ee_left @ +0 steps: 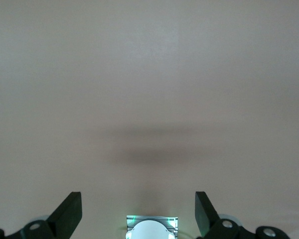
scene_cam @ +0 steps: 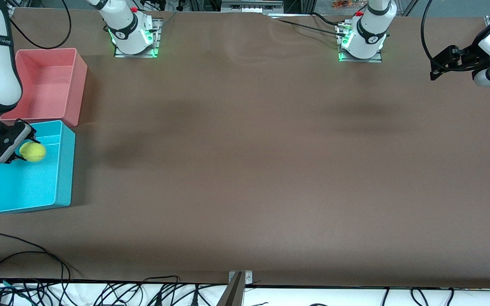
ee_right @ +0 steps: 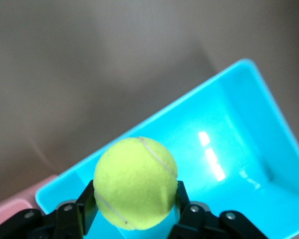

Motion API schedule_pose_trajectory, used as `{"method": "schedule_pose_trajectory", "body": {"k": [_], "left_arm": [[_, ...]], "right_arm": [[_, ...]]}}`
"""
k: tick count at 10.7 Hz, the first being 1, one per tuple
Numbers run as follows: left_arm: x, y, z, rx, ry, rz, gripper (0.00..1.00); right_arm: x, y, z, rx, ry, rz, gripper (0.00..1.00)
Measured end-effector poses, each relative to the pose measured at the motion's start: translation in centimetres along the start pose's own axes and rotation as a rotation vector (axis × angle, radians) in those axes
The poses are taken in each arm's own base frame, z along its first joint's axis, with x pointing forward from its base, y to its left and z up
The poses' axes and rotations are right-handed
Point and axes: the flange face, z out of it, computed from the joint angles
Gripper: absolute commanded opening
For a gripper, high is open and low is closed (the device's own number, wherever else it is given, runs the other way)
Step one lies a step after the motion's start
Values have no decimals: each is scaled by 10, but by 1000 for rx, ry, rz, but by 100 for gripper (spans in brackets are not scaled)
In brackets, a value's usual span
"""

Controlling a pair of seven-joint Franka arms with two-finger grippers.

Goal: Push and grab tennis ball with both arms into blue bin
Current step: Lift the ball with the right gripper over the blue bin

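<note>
- Right gripper (scene_cam: 24,149) hangs over the blue bin (scene_cam: 64,170), jaws pinching the ball (scene_cam: 32,151) above the bin's end nearest the pink bin (scene_cam: 79,85).
- Both bins sit at the table's (scene_cam: 249,170) right-arm edge.
- Left gripper (scene_cam: 434,70) waits over the table's left-arm edge, jaws spread, nothing between them.

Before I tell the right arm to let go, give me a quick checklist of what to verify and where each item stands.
1. Tennis ball clamped between the right gripper's fingers: ok.
2. Ball over the blue bin, not the pink bin: ok.
3. Bin floor under the ball free of other things: ok in both views.
4. Height of the ball above the bin floor, for bounce-out risk: cannot tell.
5. Left gripper open, holding nothing, over bare table at its own end, out of the way: ok.
</note>
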Motion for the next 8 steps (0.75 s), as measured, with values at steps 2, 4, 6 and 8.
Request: {"method": "schedule_pose_trajectory", "body": {"k": [2,4,6,8], "left_arm": [[0,-1,0,0,0,-2,100],[0,-5,0,-1,-2,-9,100],[1,-8,1,-2,-5,-15,100],[0,-6,1,-2,-6,-12,100]], "right_arm": [[-25,4,31,39,-26,-22,46],[-36,4,61,77,-46,-24,47],[-41,2,94,121,-66,-31,47],[-47,1,119,146,-81,-32,54]]}}
